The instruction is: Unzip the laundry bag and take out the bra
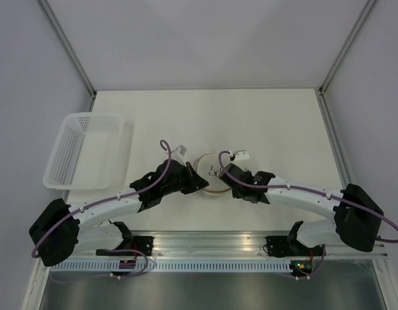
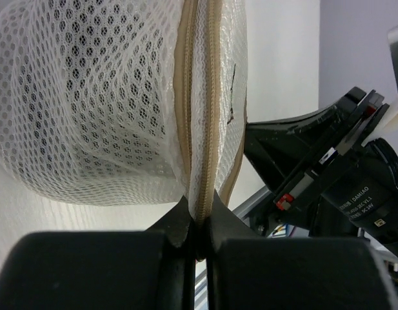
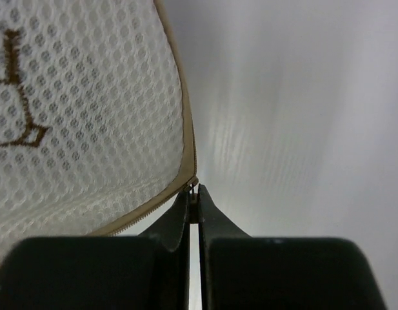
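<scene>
Left wrist view: the left tool (image 2: pixel 197 240) is pinched tight on the zip rim (image 2: pixel 205 97) of the bag (image 2: pixel 89 97), directly ahead of its tips. The right tool (image 3: pixel 193 201) is clamped on what seems to be the pull (image 3: pixel 195 186). Unzipping is in hand; next, the pull needs dragging along the rim. The bra is unseen.

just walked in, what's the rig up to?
Both arms are on the mesh laundry bag mid-table. The left tool is pinched on its tan zip rim; the right tool is shut at the zip's end on the other side, apparently on the pull. The zip looks partly open, nothing is out yet.
</scene>
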Robot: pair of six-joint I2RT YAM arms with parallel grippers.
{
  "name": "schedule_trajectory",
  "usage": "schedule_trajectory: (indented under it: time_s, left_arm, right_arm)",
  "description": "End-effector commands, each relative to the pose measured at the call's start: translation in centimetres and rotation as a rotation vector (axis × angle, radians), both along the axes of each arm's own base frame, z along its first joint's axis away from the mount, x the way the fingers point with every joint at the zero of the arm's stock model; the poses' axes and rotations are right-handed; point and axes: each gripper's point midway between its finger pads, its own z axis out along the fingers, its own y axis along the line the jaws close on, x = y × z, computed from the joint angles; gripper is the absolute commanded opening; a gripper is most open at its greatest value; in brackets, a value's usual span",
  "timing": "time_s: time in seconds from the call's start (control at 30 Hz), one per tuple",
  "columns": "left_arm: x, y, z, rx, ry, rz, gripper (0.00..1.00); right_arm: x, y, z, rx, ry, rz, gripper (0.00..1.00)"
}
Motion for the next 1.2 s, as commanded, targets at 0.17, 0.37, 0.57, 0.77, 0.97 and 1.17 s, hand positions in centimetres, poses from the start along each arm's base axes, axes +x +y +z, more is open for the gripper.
schedule_trajectory:
  time_s: [0.17,0.37,0.57,0.77,0.97,1.17]
  left_arm:
    - [0.4,0.0,0.6,0.193,-0.097,-0.151,0.02]
    - [2.8,-1.7,3.0,0.203,-0.236,-0.226,0.02]
    - [6.3,-2.4,3.7,0.278,-0.234,-0.179,0.56]
    - [6.9,1.2,4.9,0.237,-0.176,0.105,0.88]
    - [2.0,2.4,2.8,0.083,-0.041,0.141,0.92]
    - [0.7,0.1,1.4,-0.029,0.007,0.08,0.89]
  right_arm:
    - [2.7,-5.7,1.9,-0.224,-0.164,-0.224,0.0]
    - [2.0,-4.1,2.2,-0.1,-0.146,-0.138,0.0]
    - [0.2,-1.1,3.3,0.081,-0.092,0.034,0.0]
    - [-1.9,2.4,4.8,0.264,-0.047,0.227,0.01]
    - [-4.9,7.3,6.4,0.492,0.001,0.489,0.0]
    - [-5.6,9.6,7.1,0.586,0.012,0.584,0.0]
